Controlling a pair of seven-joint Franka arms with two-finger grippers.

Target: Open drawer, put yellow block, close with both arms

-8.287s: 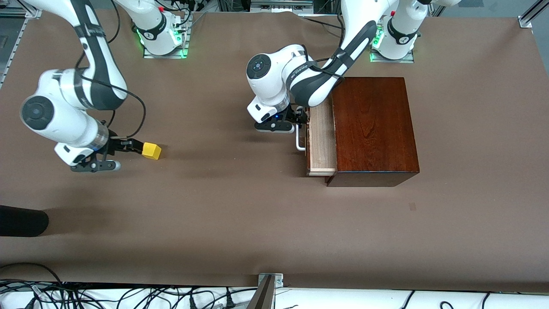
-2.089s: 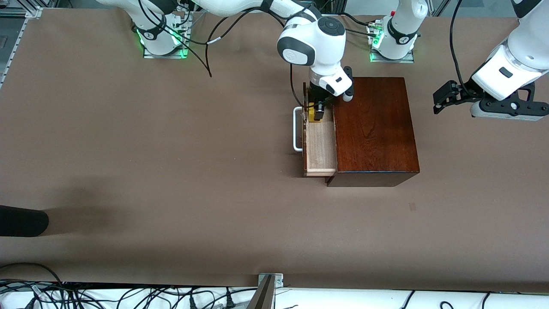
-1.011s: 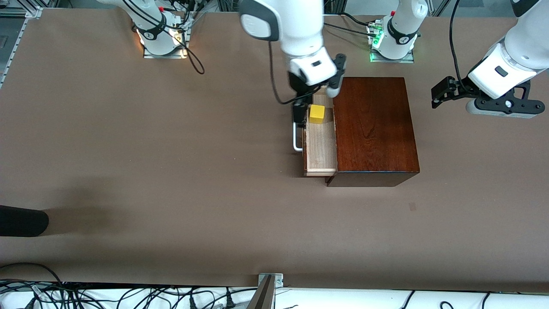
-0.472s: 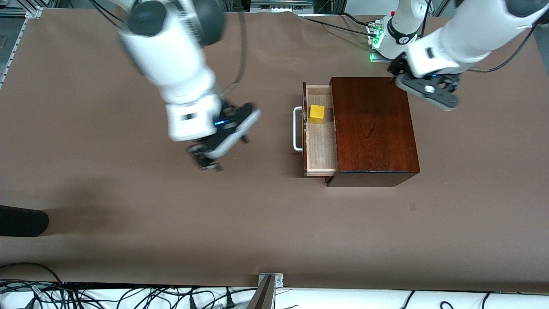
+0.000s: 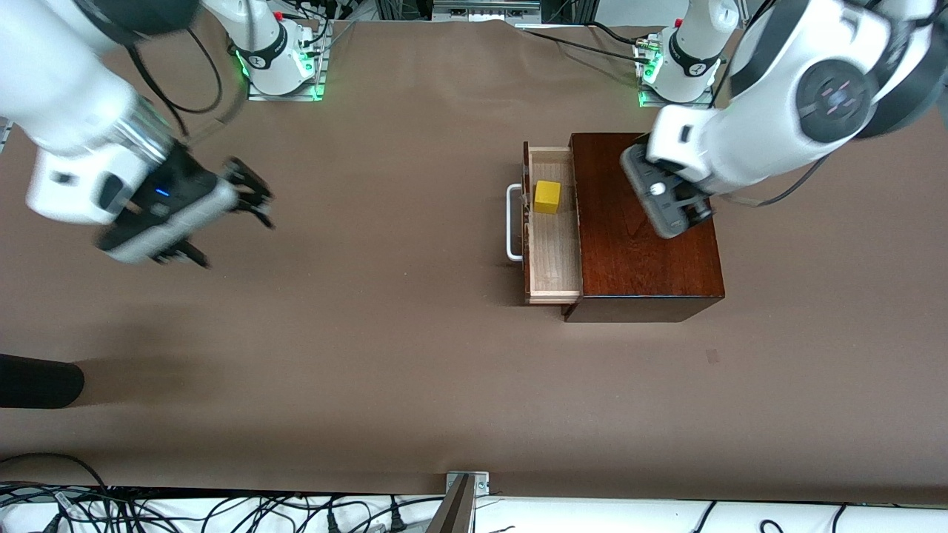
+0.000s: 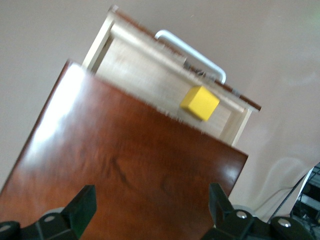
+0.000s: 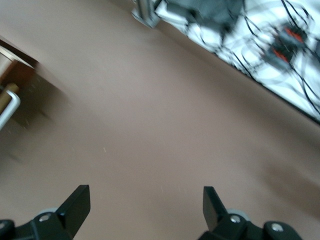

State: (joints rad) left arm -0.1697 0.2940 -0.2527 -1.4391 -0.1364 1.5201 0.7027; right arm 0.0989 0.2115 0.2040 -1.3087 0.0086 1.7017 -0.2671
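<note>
over box (image 5: 648,222) top, left gripper (image 6: 150,212) spread, empty, nearer open drawer (image 5: 552,255) holding yellow block (image 5: 547,197); right gripper (image 7: 142,210) spread over bare bench (image 5: 370,355), handle (image 5: 512,222) facing it.

The block (image 5: 547,197) is bright yellow. The drawer (image 5: 554,252) is pale wood inside with thin lines running along it, and its handle (image 5: 510,222) is white. The box (image 5: 644,222) is shiny dark red-brown with wavy wood lines. The table (image 5: 370,333) is plain brown. Both arms are white and dark grey. The left gripper (image 6: 152,215) and the right gripper (image 7: 145,210) have black fingers.
</note>
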